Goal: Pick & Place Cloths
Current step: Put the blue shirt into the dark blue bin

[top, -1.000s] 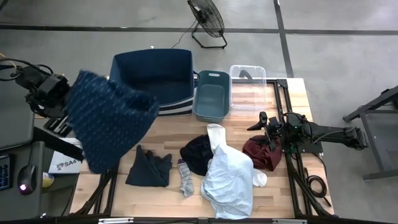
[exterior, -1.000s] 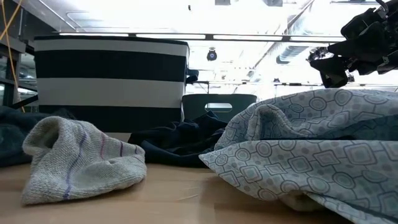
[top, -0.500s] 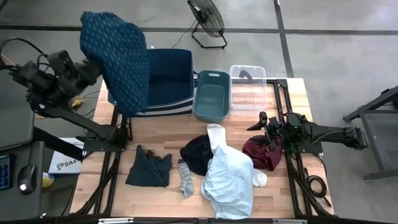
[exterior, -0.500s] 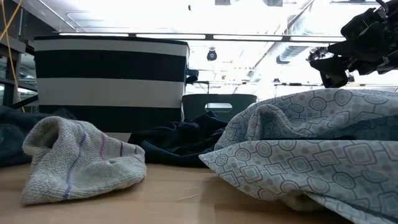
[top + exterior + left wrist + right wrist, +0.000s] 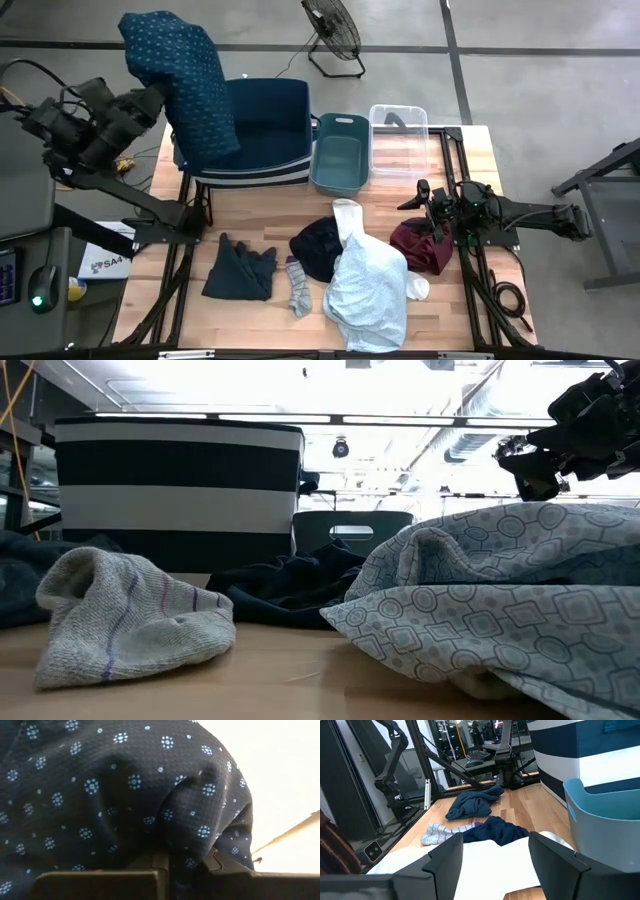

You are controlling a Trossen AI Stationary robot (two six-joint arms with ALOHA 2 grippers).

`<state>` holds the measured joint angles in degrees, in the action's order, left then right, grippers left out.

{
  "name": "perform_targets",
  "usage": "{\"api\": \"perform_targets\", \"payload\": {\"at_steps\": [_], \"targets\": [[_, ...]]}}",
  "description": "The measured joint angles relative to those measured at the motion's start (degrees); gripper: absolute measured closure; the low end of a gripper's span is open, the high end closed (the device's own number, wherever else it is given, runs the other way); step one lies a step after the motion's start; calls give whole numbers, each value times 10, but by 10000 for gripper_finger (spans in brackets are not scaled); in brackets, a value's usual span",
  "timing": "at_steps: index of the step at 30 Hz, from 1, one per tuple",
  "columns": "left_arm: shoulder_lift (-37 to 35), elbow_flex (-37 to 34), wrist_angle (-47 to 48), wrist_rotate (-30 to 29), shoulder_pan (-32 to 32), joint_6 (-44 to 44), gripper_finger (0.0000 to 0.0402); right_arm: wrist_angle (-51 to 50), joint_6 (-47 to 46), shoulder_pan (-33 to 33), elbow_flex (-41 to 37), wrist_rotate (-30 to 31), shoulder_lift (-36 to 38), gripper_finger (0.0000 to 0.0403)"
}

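Wooden table (image 5: pixel 260 215), left jaws clamping navy dotted cloth (image 5: pixel 185 75), right jaws parted, empty

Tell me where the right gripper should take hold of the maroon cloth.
Grip the maroon cloth on its bunched top, coming straight down. It lies heaped on the table just beside the right gripper, and its lower edge touches the pale shirt, so a top pinch likely lifts it alone.

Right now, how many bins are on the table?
3, along the far edge: a large striped navy bin on the left, a smaller blue-grey bin beside it, then a clear bin. None looks hidden.
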<state>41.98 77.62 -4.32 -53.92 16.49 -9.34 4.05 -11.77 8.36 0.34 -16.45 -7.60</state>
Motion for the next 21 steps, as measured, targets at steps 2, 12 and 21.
{"api": "perform_targets", "payload": {"at_steps": [2, 12, 21], "targets": [[11, 0, 2, -33, 0, 41, 375, 0, 0, 0, 0, 0, 0, 186], [87, 48, 15, -176, 0, 336, 375, 0, 0, 0, 0, 0, 0, 186], [201, 165, 55, -294, 0, 662, 375, 0, 0, 0, 0, 0, 0, 186]]}}
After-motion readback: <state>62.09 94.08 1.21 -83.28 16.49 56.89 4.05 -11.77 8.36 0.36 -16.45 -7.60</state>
